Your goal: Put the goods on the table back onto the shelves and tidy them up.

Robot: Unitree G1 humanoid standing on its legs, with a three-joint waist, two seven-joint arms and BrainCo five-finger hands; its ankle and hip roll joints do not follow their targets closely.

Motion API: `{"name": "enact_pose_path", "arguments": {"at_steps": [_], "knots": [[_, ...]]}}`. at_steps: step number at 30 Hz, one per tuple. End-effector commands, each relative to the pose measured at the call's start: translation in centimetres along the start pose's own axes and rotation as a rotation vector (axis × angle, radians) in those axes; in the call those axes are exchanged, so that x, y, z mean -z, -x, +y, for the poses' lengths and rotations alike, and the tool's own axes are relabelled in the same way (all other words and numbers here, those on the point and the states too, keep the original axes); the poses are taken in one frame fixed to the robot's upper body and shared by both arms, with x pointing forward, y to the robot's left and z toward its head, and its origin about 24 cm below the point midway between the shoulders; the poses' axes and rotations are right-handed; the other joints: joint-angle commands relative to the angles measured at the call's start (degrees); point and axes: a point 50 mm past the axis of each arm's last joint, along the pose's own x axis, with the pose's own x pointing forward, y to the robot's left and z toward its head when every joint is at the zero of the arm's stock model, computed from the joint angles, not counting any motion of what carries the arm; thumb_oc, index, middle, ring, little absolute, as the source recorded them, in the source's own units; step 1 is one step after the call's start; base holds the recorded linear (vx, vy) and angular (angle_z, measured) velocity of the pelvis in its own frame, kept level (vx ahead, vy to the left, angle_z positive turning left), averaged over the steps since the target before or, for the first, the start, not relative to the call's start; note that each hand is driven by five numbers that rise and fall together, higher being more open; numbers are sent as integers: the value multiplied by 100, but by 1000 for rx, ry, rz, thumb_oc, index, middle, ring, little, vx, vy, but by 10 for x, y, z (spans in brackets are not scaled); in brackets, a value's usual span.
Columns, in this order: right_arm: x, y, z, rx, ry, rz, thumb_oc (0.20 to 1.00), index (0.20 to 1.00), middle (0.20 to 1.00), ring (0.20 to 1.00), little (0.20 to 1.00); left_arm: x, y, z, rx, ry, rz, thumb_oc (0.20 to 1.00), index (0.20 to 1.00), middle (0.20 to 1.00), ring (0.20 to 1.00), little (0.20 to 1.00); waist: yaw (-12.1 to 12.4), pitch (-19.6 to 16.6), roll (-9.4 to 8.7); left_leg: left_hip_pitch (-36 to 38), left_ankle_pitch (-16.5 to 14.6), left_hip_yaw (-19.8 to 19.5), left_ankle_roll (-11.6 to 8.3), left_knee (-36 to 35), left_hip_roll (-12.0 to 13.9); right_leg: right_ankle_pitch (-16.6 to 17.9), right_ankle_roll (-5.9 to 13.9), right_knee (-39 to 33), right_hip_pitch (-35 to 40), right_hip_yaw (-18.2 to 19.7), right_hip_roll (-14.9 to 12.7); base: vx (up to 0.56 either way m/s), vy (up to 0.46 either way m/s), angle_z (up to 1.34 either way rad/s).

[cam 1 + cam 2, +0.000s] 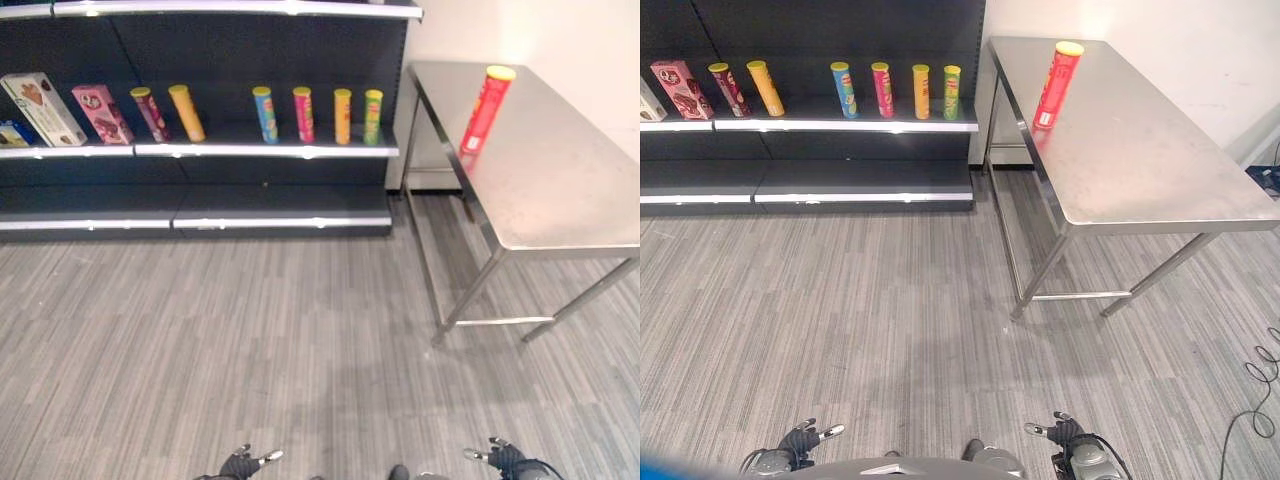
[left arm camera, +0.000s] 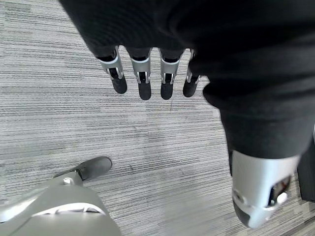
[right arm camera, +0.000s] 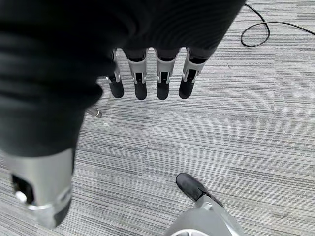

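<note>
Shelving (image 1: 250, 150) of dark metal runs far ahead of the left hand (image 2: 147, 73), whose fingers (image 2: 143, 83) hang straight and slightly apart over grey striped floor (image 1: 250, 330), holding nothing. On the middle shelf, left to right, stand a white box (image 1: 42, 108), a pink box (image 1: 102, 113), a maroon tube (image 1: 151, 113) and an orange tube (image 1: 187, 112), then four upright tubes close together: blue (image 1: 266, 113), pink (image 1: 303, 113), orange (image 1: 343, 115) and green (image 1: 373, 116). What the boxes contain is hard to tell from here. Further right, ahead of the right hand (image 3: 147, 73), a steel table (image 1: 1140, 160) stands beside the shelving's end. One red tube with a yellow lid (image 1: 1057, 84) stands upright near the middle of the table's left edge, well apart from both hands. The right hand's fingers (image 3: 163, 81) also point down, straight and spread a little, empty above the floor.
</note>
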Motion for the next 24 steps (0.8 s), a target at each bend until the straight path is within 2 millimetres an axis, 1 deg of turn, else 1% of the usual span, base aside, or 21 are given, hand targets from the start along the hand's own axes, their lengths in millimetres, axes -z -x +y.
{"name": "enact_pose_path", "arguments": {"at_steps": [1,10,14,15,18,19,20,21,23,24], "knots": [[-12,-4,-2,21,56,-9,1000,1000,1000,1000,1000,-9,-4,4,-15,-32,0,1000,1000,1000,1000,1000,13,56,-19,143,-16,94,-423,-96,313,436,762,-169,26,88,-760,0,0,0],[-12,-4,-1,18,57,-3,1000,1000,1000,1000,1000,-7,-4,3,-13,-25,7,1000,1000,1000,1000,1000,19,55,9,107,-66,36,-329,-96,180,483,803,-114,-45,178,-833,1,43,0],[-12,-4,-2,16,67,3,1000,1000,1000,1000,1000,-7,-4,4,-13,-15,10,1000,1000,1000,1000,1000,37,96,3,71,-91,-9,-247,-96,102,489,847,73,-173,235,-912,-13,86,-2],[-13,-5,-3,19,63,2,1000,1000,1000,1000,1000,-5,-3,5,-16,-2,16,1000,1000,1000,1000,1000,62,139,3,42,-105,-49,-187,-96,50,478,872,285,-307,281,-974,-33,141,-6],[-15,-5,-3,16,54,0,1000,1000,1000,1000,1000,0,-2,7,-17,16,33,1000,1000,1000,1000,1000,97,205,2,34,-142,-141,-85,-96,-42,493,926,697,-510,403,-1101,-12,105,-7],[-15,-5,-3,16,53,-1,1000,1000,1000,1000,1000,0,-2,7,-17,16,32,1000,1000,1000,1000,1000,94,190,-6,7,-126,-143,-81,-96,-50,508,924,687,-531,401,-1107,-1,88,-10],[-16,-5,-4,17,50,-1,1000,1000,1000,1000,1000,2,-2,8,-17,20,44,1000,1000,1000,1000,1000,92,215,-9,15,-147,-165,-36,-96,-97,567,955,893,-640,475,-1174,18,157,-8],[-17,-5,-6,16,48,-3,1000,1000,1000,1000,1000,4,-2,9,-18,23,50,1000,1000,1000,1000,1000,96,285,10,62,-191,-234,59,-96,-192,701,1023,1391,-818,605,-1310,38,221,-10],[-17,-5,-7,20,38,-8,1000,1000,1000,1000,1000,5,-1,10,-18,25,50,1000,1000,1000,1000,1000,61,366,34,120,-217,-309,176,-96,-315,1022,1105,2045,-1090,816,-1430,36,183,-9],[-17,-5,-7,20,37,-8,1000,1000,1000,1000,1000,5,-1,10,-18,25,49,1000,1000,1000,1000,1000,61,344,33,89,-201,-308,177,-96,-314,1045,1099,2023,-1111,813,-1426,20,193,1]]}}
